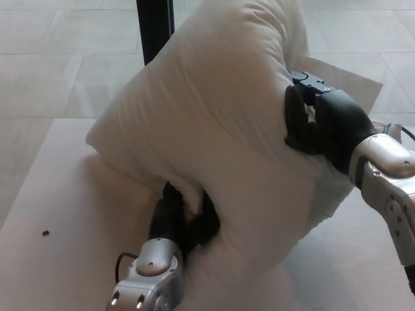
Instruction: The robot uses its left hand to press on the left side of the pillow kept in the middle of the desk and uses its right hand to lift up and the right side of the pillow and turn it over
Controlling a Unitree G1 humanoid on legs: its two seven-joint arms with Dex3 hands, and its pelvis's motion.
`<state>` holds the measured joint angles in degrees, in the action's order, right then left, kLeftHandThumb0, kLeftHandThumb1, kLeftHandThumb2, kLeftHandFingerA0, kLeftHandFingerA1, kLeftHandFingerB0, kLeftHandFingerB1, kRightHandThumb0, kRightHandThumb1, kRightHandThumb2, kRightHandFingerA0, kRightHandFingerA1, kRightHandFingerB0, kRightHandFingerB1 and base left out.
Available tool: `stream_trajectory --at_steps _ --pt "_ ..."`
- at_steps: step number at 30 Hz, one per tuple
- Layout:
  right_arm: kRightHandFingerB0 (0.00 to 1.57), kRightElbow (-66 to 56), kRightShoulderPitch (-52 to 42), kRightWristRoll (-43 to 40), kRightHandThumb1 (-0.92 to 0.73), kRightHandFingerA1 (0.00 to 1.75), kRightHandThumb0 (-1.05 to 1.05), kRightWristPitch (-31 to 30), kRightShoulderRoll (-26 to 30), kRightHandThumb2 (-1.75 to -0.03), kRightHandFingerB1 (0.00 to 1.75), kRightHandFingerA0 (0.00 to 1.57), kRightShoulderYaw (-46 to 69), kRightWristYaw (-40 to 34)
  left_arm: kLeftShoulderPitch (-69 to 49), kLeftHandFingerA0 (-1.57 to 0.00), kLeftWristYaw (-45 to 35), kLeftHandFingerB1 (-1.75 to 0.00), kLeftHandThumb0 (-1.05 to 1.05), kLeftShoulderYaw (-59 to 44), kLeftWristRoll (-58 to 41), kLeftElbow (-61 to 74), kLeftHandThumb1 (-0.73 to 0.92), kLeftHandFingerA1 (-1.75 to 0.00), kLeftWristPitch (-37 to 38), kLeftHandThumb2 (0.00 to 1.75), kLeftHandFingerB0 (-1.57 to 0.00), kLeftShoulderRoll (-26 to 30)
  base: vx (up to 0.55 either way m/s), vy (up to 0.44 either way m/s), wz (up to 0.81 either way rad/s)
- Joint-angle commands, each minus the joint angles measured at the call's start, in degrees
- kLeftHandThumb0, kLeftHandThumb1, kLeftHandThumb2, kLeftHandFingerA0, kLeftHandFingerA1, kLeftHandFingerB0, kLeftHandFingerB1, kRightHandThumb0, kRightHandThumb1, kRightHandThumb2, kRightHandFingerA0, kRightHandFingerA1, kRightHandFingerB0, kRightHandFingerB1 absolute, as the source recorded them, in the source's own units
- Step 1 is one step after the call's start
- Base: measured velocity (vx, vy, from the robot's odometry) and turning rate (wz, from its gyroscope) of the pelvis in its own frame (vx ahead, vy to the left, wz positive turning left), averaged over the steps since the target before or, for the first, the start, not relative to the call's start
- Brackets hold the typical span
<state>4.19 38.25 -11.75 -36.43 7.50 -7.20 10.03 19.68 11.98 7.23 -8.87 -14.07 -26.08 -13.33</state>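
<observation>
Pillow (pixel 214 129) upright, perhaps off desk (pixel 58 194) edge

A: What lies beyond the worktop (pixel 58 194)?
B: A pale tiled floor (pixel 58 58), with a black post (pixel 154 26) standing upright at the far edge.
A: Anything lying on the surface itself?
B: One small dark speck (pixel 46 232) near its left side, too small to identify.
</observation>
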Motion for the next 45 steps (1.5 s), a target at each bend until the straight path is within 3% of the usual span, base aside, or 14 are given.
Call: stream_trajectory --at_steps 1,4,6,8,10,14,17,19,25,33,35,38,44,45 --pt "0.19 3.03 -4.27 -2.13 -0.41 1.32 -0.73 -3.69 -3.9 -0.8 0.47 1.0 -13.33 13.4 -3.12 0.0 -0.67 0.0 -0.99 7.2 0.72 -6.29 0.46 -0.08 5.36 0.81 0.0 -12.17 0.0 0.0 0.0" --pt "0.26 3.28 -5.59 -0.72 -0.48 0.61 -0.66 -2.92 -3.97 -0.55 0.41 0.4 -15.52 12.93 -3.54 0.0 2.03 0.0 -0.95 12.85 6.54 -7.12 0.56 -0.16 6.25 0.91 0.0 -10.31 0.0 0.0 0.0" --pt "0.26 3.56 -6.4 0.02 -0.48 0.57 -0.64 -1.86 -4.0 -0.55 0.41 0.36 -16.51 13.14 -3.48 0.0 3.35 -0.1 -0.89 14.03 7.73 -8.53 0.56 -0.28 6.98 0.97 0.0 -10.48 0.0 0.0 0.0" --pt "0.2 4.77 -7.77 1.39 -0.38 0.69 -0.63 1.42 -4.55 -0.79 0.51 0.49 -18.81 14.09 -5.67 -0.13 3.29 -0.1 -0.76 10.64 2.99 -10.33 0.64 -0.72 9.97 0.59 0.0 -14.51 0.0 0.0 0.0" --pt "0.25 5.63 -7.63 1.91 -0.48 0.65 -0.57 1.82 -5.13 -0.55 0.46 0.53 -19.3 14.16 -5.83 -0.23 3.74 -0.02 -0.87 8.3 0.65 -11.46 0.52 -0.66 11.68 0.88 0.0 -16.75 0.0 0.0 0.0" --pt "0.27 8.02 -8.17 3.32 -0.34 0.78 -0.58 2.16 -8.06 -0.74 0.57 0.57 -21.61 12.98 -5.38 -0.21 3.57 -0.11 -0.62 4.92 -3.44 -15.48 0.59 -0.89 17.51 0.57 0.0 -21.87 0.0 0.0 0.0" --pt "0.26 9.66 -7.83 4.63 -0.34 0.76 -0.53 2.58 -9.56 -0.75 0.56 0.56 -23.44 12.35 -5.73 -0.35 5.32 -0.16 -0.76 5.22 -3.33 -16.75 0.51 -0.8 19.29 0.88 0.0 -23.73 0.0 0.0 0.0" --pt "0.29 11.51 -8.54 4.66 -0.34 1.05 -0.5 2.5 -12.73 -0.7 0.54 0.8 -25.17 11.8 -6.77 -0.26 4.05 -0.1 -0.68 5.93 -4.28 -17.57 0.61 -0.94 18.96 0.59 0.0 -24.73 0.0 0.0 0.0" --pt "0.33 11.5 -8.74 6.47 -0.44 0.76 -0.43 0.35 -15.8 -0.53 0.53 0.27 -31.96 12.36 -8.4 -0.25 2.84 -0.13 -0.8 7.33 -4.63 -20.52 0.51 -0.7 20.95 0.85 0.0 -25.94 0.0 0.0 0.0" --pt "0.36 12.4 -10.06 10.58 -0.5 0.81 -0.44 2.59 -16.37 -0.55 0.55 0.3 -37.51 10.56 -9.35 -0.25 2.59 -0.15 -0.65 9.46 -3.63 -22.8 0.62 -0.73 22.0 0.59 0.0 -25.59 0.0 0.0 0.0" --pt "0.36 12.81 -9.92 10.49 -0.51 0.84 -0.44 2.02 -16.6 -0.55 0.58 0.31 -38.11 11.11 -9.07 -0.25 2.15 -0.15 -0.79 9.62 -3.88 -23.22 0.52 -0.69 22.0 0.86 0.0 -25.6 0.0 0.0 0.0" --pt "0.38 14.68 -9.79 9.3 -0.43 1.55 -0.49 3.12 -17.49 -0.58 0.63 0.81 -38.02 14.09 -8.68 -0.23 1.44 -0.13 -0.65 9.4 -4.32 -24.09 0.61 -0.8 22.27 0.58 0.0 -25.23 0.0 0.0 0.0" --pt "0.41 16.26 -9.35 10.38 -0.32 1.34 -0.49 2.43 -17.56 -0.82 0.65 1.12 -38.44 15.04 -8.75 -0.33 -0.76 -0.18 -0.8 10.22 -4.76 -25.06 0.5 -0.83 23.36 0.86 0.0 -24.27 0.0 0.0 0.0" --pt "0.44 15.92 -9.34 10.46 -0.47 1.47 -0.49 2.11 -17.28 -0.54 0.56 0.77 -38.45 15.17 -8.59 -0.22 -0.74 -0.15 -0.68 10.06 -4.79 -25.52 0.6 -0.89 23.65 0.58 0.0 -24.34 0.0 0.0 0.0"
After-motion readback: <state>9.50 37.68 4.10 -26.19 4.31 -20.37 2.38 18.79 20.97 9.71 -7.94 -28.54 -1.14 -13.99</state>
